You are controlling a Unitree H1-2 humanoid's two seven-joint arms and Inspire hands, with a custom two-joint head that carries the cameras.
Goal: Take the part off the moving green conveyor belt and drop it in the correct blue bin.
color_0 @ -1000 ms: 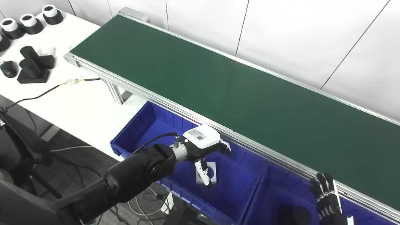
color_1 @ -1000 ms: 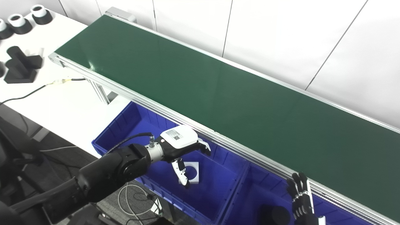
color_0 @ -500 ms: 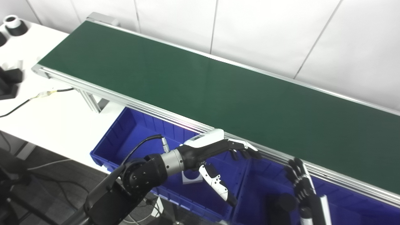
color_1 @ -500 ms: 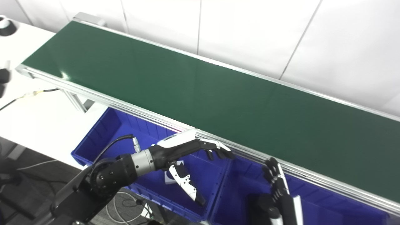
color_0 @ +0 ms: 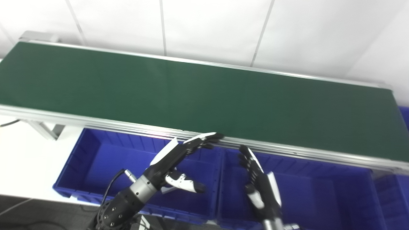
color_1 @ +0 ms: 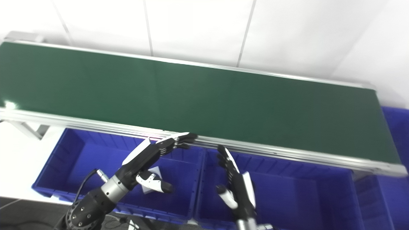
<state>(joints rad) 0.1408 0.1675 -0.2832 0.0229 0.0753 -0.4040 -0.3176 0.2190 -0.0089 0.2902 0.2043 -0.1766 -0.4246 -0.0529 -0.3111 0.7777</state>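
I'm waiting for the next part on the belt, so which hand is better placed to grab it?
Probably left: the left hand is open with fingertips at the conveyor belt's near rail; the right hand, also open, hangs lower over the bin.

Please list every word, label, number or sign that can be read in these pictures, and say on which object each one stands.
None: no readable text shows in either view.
Green conveyor belt: plain, no marking.
Blue plastic bins: no label visible.
White back of the left hand: no print can be made out; the picture is blurred.
Right hand: no print visible.

White part (color_1: 150, 185) in left blue bin (color_1: 57, 159)
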